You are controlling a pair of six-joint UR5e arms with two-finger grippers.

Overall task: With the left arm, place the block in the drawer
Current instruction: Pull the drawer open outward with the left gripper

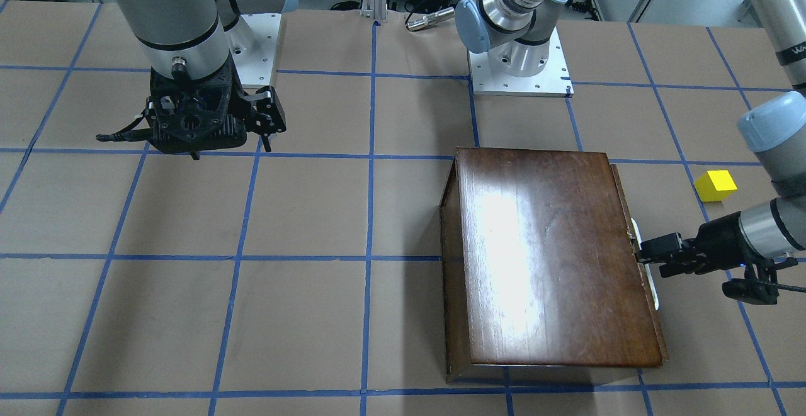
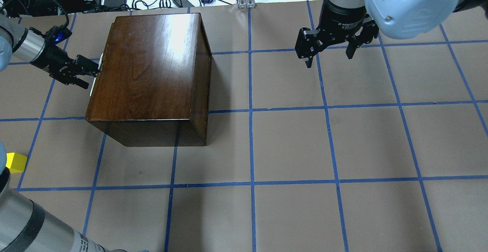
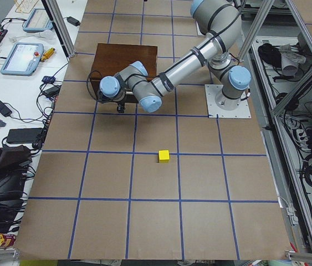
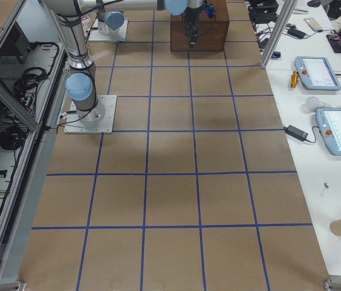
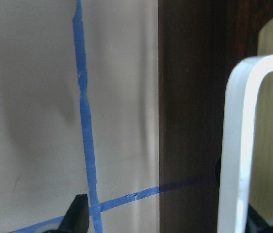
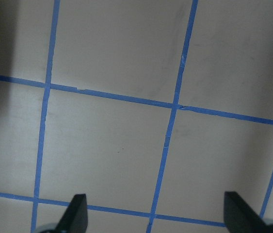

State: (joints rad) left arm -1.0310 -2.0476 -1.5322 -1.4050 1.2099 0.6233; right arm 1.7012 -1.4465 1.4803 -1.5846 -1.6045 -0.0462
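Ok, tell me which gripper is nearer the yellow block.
Left. The left gripper is at the wooden box's white handle, near the yellow block; the right gripper hovers far across the table.

No writing can be read on the right gripper's (image 2: 329, 58) black body.

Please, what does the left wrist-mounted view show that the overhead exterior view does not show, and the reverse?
Only the wrist view: the white handle close up, standing on the drawer's dark front, with one fingertip at the bottom edge.
Only the overhead view: the block lying apart from the box, the box's whole top, and the open right gripper.
Both: the left gripper at the box's handle side, and blue tape lines.
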